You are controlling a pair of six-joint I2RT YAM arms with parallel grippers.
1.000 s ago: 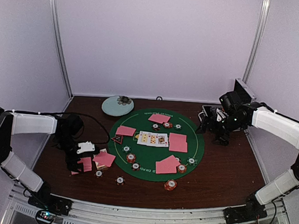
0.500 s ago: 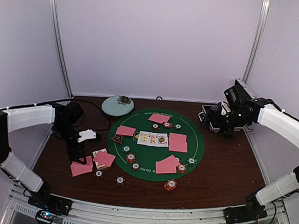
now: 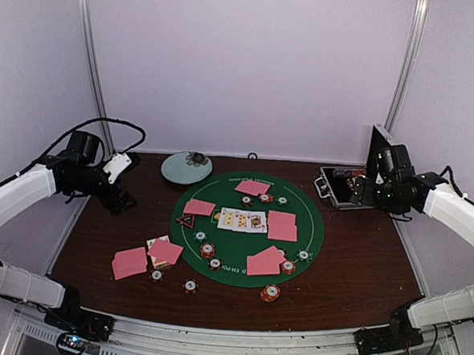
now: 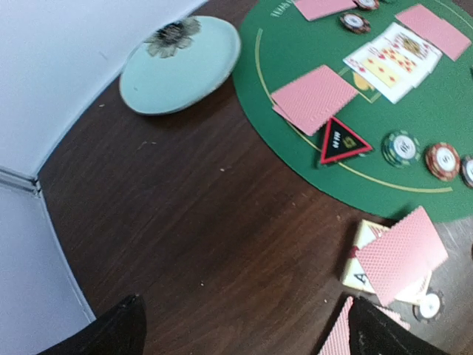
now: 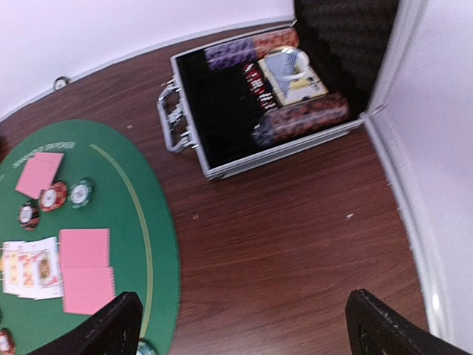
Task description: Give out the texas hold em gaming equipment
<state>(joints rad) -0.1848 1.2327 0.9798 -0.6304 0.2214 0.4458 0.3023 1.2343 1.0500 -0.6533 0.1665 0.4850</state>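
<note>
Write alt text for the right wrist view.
An open metal case of chip rows lies on a dark table. Left of it, a green mat carries pink-backed cards and chips. The right gripper hangs open and empty.

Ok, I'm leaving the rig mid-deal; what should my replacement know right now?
Left gripper: open, empty, raised at the left side of the table.
Right gripper: open, empty, over the open case.
Done: face-up cards centred on the mat, four pink-backed hands and chips around them, triangle marker at its left.
Off-mat hands lie front-left, loose chips along the near edge.
Left: chip rows sit in the case, probably more to distribute.
</note>
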